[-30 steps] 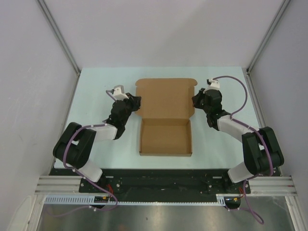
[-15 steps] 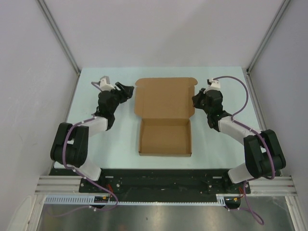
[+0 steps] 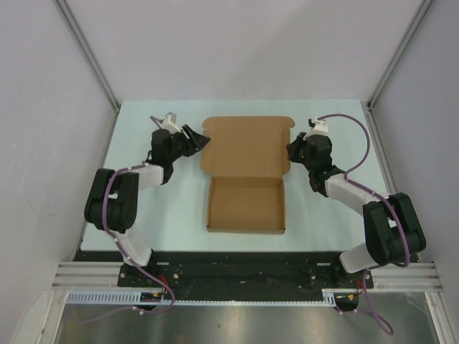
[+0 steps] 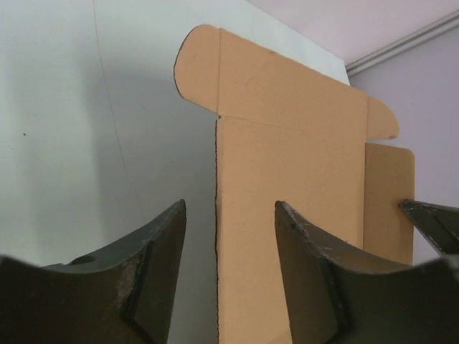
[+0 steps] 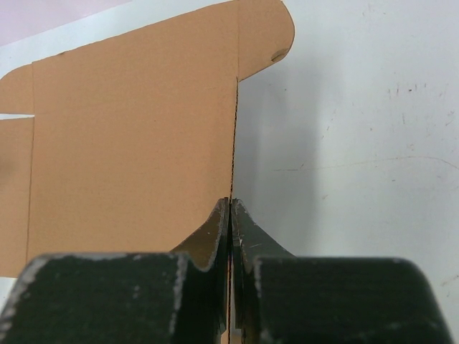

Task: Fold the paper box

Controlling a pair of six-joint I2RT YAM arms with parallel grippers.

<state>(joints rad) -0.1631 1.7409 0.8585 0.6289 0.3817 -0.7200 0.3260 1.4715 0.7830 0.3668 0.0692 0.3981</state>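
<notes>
Broadly, the pale table (image 3: 179, 215) fills the middle of the overhead view, and the paper box (image 3: 246, 172) sits near its centre. Its near half is a shallow tray with low walls standing up. Its far half is the open lid panel, spread out towards the back, with small rounded tabs at its far corners. Whether that panel lies flat or is raised a little we cannot tell.

The right end effector (image 5: 230, 208) is closed on the lid's right edge: its two fingers (image 5: 208, 240) meet with the thin cardboard pinched between them. The left end effector (image 4: 229, 244) is at the lid's left edge with its jaws well apart — the edge runs up between them, and they grip nothing.
</notes>
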